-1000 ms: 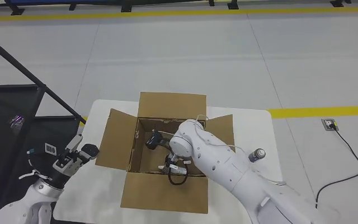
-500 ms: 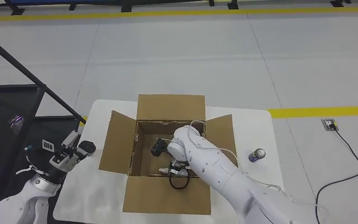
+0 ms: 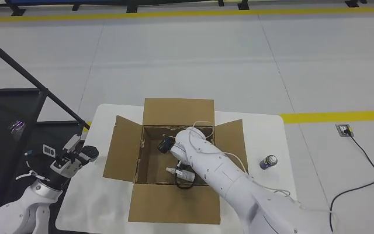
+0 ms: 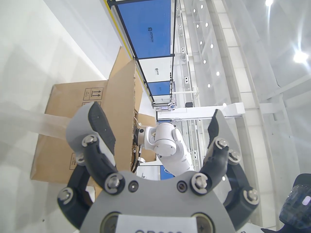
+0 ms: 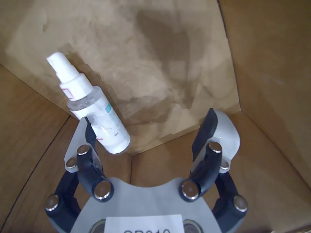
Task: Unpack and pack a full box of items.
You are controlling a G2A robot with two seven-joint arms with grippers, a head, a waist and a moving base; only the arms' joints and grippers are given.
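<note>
An open cardboard box (image 3: 178, 111) stands in the middle of the white table (image 3: 257, 126). My right arm is down inside it, with the right gripper (image 3: 165, 145) near the box's middle. In the right wrist view the right gripper (image 5: 148, 127) is open over the bare box floor. A white spray bottle (image 5: 97, 107) lies on the floor along a wall, touching or just beside one fingertip. The spray bottle (image 3: 175, 171) also shows from above near the front wall. My left gripper (image 3: 79, 155) hangs open and empty (image 4: 158, 127) at the table's left edge, facing the box (image 4: 80, 122).
A small dark can (image 3: 268, 161) stands on the table to the right of the box. A black cable loop (image 3: 184, 182) hangs off the right arm by the front wall. All box flaps are folded outward. A black frame (image 3: 35, 88) stands left of the table.
The right arm has swung its wrist toward the back left of the box interior. The left gripper has shifted slightly along the table's left edge.
</note>
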